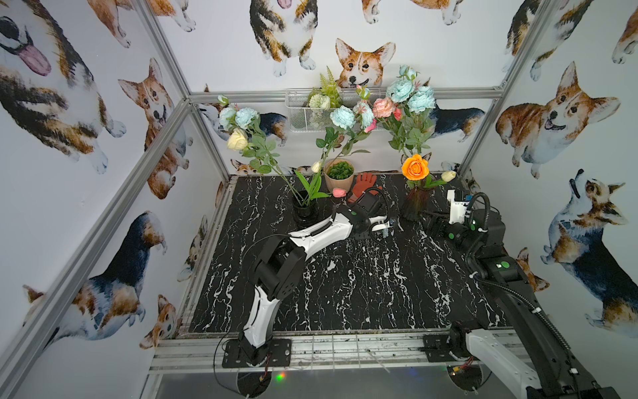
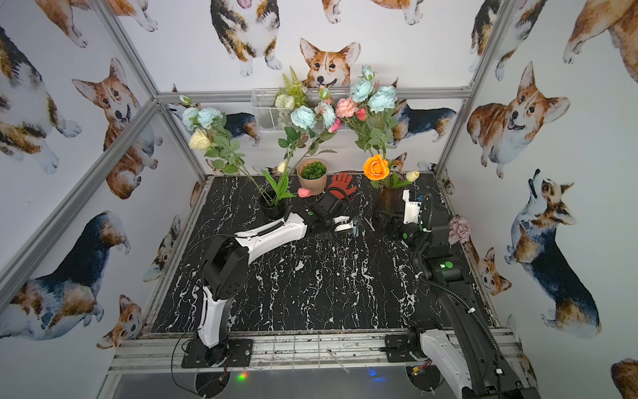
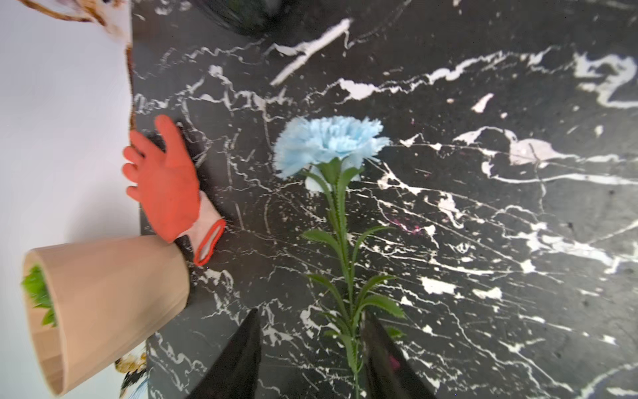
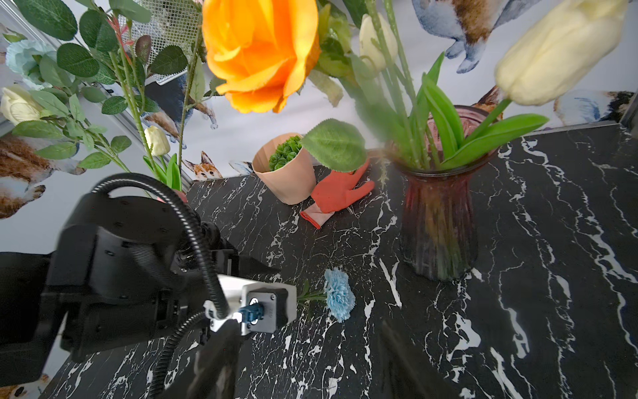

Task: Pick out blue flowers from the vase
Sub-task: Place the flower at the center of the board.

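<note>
No word, number or brand can be read in any of the views. The grey plate [image 4: 272, 300] around the blue plug [image 4: 249, 312] on the left arm's wrist camera has a few tiny marks beside the plug, but they are too small to make out.

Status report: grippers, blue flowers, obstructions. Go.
Left gripper open, one blue flower flat on the table, stem between its jaws. Right gripper open, empty, near the red vase. Aqua blooms there not yet picked; orange rose low in front.
</note>
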`<state>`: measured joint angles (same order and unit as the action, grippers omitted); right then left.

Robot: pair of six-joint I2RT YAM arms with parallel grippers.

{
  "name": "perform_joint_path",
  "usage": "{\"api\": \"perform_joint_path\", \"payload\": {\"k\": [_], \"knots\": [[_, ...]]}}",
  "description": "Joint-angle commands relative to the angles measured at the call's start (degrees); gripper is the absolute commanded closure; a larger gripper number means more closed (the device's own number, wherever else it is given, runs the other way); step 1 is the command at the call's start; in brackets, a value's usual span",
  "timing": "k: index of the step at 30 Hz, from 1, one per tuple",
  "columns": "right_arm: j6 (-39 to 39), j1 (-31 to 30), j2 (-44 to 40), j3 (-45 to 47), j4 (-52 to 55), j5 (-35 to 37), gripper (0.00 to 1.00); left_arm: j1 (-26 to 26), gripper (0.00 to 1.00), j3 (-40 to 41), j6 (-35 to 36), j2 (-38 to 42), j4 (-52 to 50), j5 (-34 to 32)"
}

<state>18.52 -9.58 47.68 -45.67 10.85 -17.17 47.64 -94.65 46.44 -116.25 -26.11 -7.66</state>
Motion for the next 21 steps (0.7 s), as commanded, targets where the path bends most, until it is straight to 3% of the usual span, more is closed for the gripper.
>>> {"api": "perform_joint_path", "payload": {"k": [1, 6, 10, 14, 21], "knots": [[0.9, 0.09, 0.78, -0.9, -2.19, -1.98, 0.34, -0.8, 0.5, 3.57, -5.31, 6.2, 5.62, 1.37], [-0.92, -0.08, 2.09, 0.97, -3.35, -4.08, 0.35, -7.28, 0.5, 17.15, -22.27, 21.7, 18.92, 13.2], [-1.66, -1.36, 4.35, 3.77, -4.42, -4.47, 0.36, -12.89, 0.5, 29.44, -34.7, 33.9, 29.58, 17.47], [-6.64, -8.8, 7.03, 3.43, -3.52, 1.62, 0.36, -18.73, 0.48, 36.04, -41.25, 42.82, 32.43, 18.82], [-5.63, -14.67, 13.5, 1.69, -9.03, 1.79, 0.36, -29.88, 0.46, 36.53, -44.84, 45.67, 31.98, 19.93]]}}
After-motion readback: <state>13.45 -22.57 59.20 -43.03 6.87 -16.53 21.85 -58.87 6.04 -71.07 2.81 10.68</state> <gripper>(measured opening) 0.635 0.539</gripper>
